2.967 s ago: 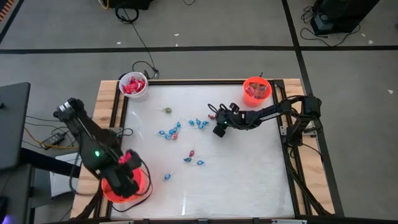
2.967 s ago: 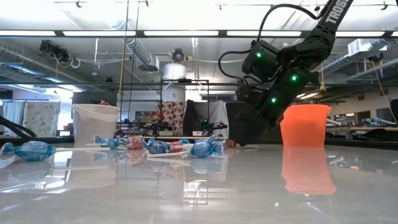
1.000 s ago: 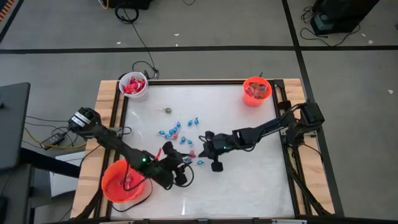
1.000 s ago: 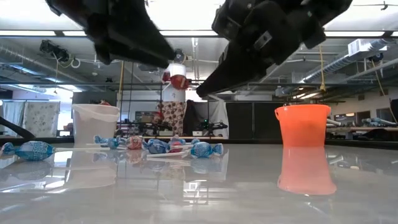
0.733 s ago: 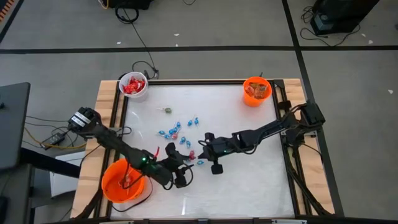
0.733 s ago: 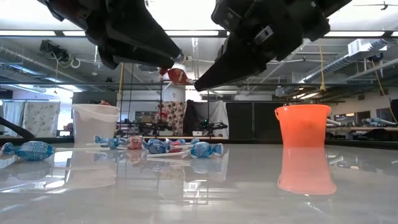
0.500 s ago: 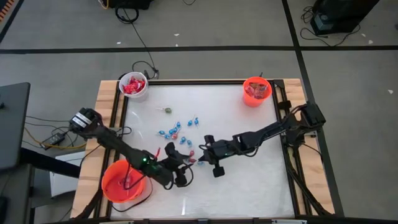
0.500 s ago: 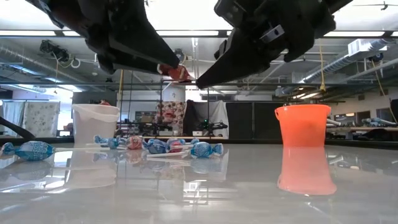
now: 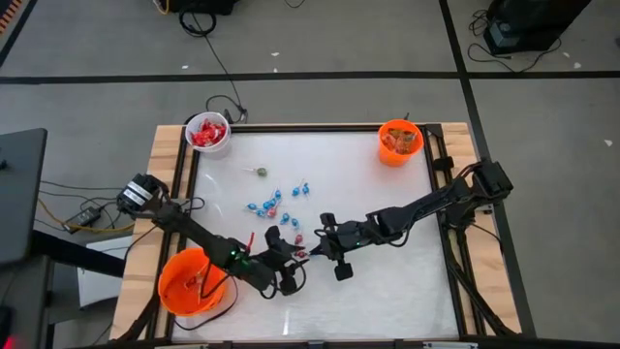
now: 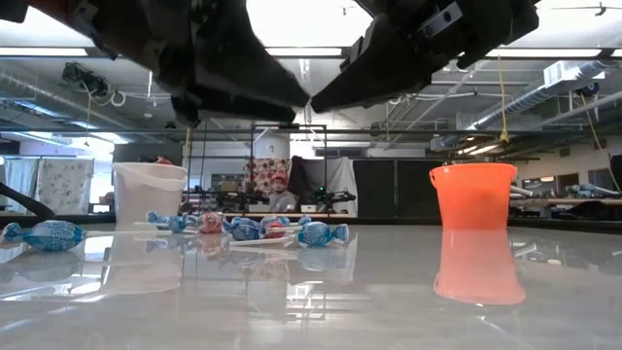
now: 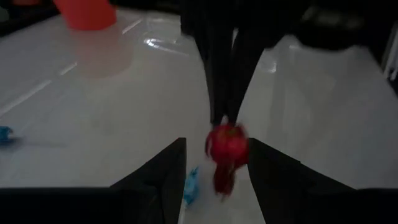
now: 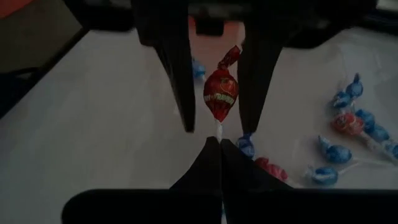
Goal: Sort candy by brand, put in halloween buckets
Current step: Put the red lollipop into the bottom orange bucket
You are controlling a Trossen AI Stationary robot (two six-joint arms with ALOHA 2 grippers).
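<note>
Right wrist view: right gripper point(image 12: 214, 144) pinched on red lollipop's point(image 12: 221, 97) stick, between left gripper's point(image 12: 215, 87) parted fingers.

Halloween buckets: three — a white bucket point(image 9: 207, 134) at the table's far left corner, a small orange bucket point(image 9: 399, 142) at the far right corner, a larger orange bucket point(image 9: 195, 283) at the near left corner.
Red lollipop point(image 12: 221, 94) held above the table: one.
Blue-wrapped candy point(image 9: 268, 205) mid-table: a loose cluster, too small to count exactly.
Green-wrapped piece point(image 9: 259, 173): one.
</note>
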